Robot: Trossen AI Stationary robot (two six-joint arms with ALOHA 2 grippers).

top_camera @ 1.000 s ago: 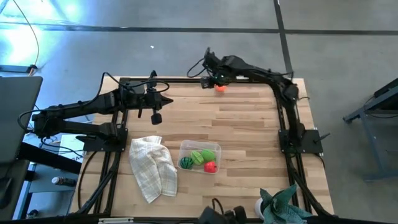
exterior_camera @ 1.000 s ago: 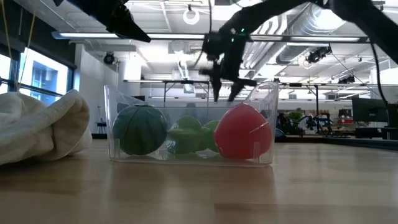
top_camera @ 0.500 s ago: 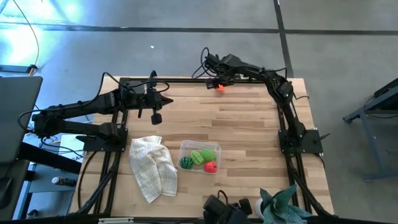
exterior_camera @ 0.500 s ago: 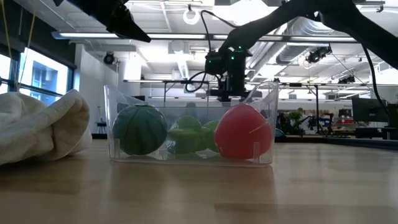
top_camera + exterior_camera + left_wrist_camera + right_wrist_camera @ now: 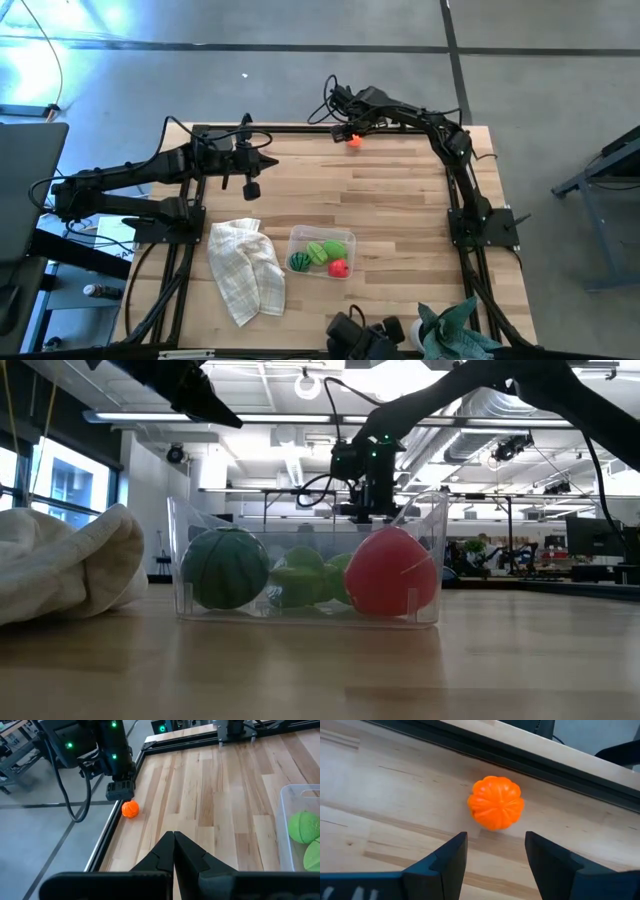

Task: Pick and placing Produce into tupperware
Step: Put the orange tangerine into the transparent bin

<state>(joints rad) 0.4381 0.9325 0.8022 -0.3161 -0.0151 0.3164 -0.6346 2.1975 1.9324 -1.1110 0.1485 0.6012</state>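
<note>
The orange toy fruit point(image 5: 496, 802) lies on the wood by the table's far edge point(image 5: 353, 141), close to the black frame rail. My right gripper point(image 5: 496, 847) is open just short of it, one finger toward either side, and touches nothing; in the left wrist view it point(image 5: 120, 790) hangs right over the orange fruit point(image 5: 130, 809). The clear tupperware point(image 5: 297, 238) stands around the table's middle. It holds the round green fruit point(image 5: 225, 567), the light-green leafy one point(image 5: 300, 575) and the red one point(image 5: 390, 573). My left gripper point(image 5: 173, 837) is shut and waits above the table's left part point(image 5: 250, 186).
A white checked cloth point(image 5: 245, 268) lies crumpled left of the tupperware. A teal spiky plant point(image 5: 455, 330) sits at the near right corner. The black frame rail point(image 5: 520, 757) runs right behind the orange fruit. Bare wood lies between the far edge and the tupperware.
My right gripper has come down toward the orange fruit at the table's far edge during the first half second, then kept still. The orange fruit, the tupperware and its contents have not moved.
</note>
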